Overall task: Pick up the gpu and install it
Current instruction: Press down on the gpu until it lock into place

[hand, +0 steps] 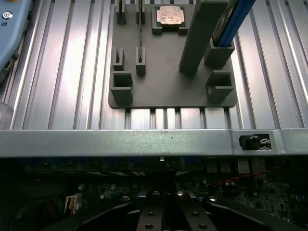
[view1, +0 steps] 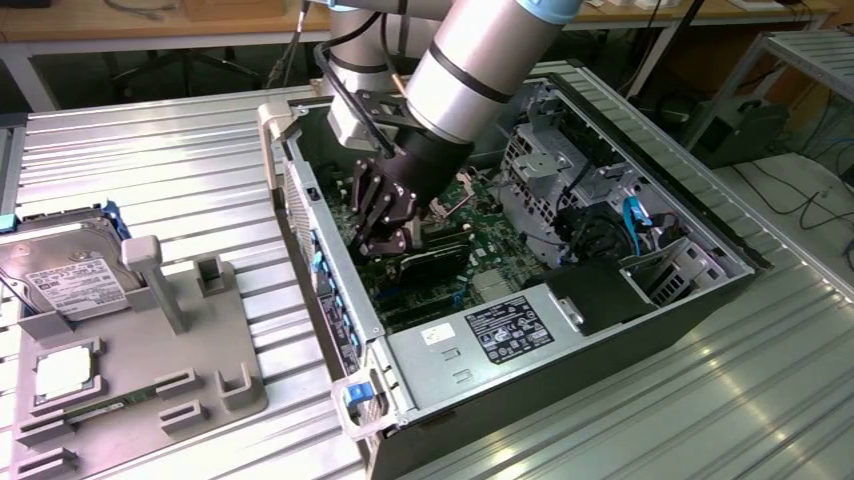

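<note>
The gripper (view1: 383,238) reaches down into the open computer case (view1: 694,215), its black fingers (view1: 390,215) drawn together. Directly beneath their tips sits the gpu (view1: 430,262), a dark card standing on the green motherboard (view1: 461,285); the fingers do not clamp it; whether they touch its upper edge cannot be told. In the wrist view the fingers (hand: 163,214) meet over dim circuitry just inside the case's metal wall (hand: 144,142).

Beyond the fingers toward the case's front lies a black power supply label (view1: 510,328) with white print, too small to read. Outside the wall, a grey parts tray (view1: 147,350) holds a processor chip (view1: 63,372), a memory stick (view1: 87,408) and a hard drive (view1: 60,280) with an unreadable white label. Everything rests on a ribbed aluminium table (view1: 174,170); wooden benches (view1: 160,25) stand beyond.
</note>
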Robot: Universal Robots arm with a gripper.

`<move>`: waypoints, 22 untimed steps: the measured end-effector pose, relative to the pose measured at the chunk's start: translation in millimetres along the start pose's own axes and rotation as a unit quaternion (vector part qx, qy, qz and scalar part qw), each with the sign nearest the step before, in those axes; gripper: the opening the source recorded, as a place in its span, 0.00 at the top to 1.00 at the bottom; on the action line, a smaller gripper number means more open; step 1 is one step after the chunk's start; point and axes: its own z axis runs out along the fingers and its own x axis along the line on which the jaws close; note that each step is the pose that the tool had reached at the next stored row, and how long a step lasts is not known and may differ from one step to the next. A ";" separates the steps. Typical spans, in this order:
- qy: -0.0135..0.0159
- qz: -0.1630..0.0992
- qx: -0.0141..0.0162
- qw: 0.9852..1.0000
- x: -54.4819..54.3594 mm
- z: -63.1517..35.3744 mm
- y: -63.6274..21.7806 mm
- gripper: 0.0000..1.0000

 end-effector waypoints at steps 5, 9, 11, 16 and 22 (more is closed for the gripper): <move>0.000 0.000 0.000 1.000 -0.1 0.5 -0.1 0.89; 0.000 0.000 0.000 1.000 -0.4 1.0 -0.1 0.89; 0.000 0.000 0.000 1.000 -0.9 1.8 -0.4 0.89; 0.000 0.000 0.000 1.000 -1.3 1.5 -2.9 0.89; 0.000 0.000 0.000 1.000 -1.6 3.0 -6.2 0.89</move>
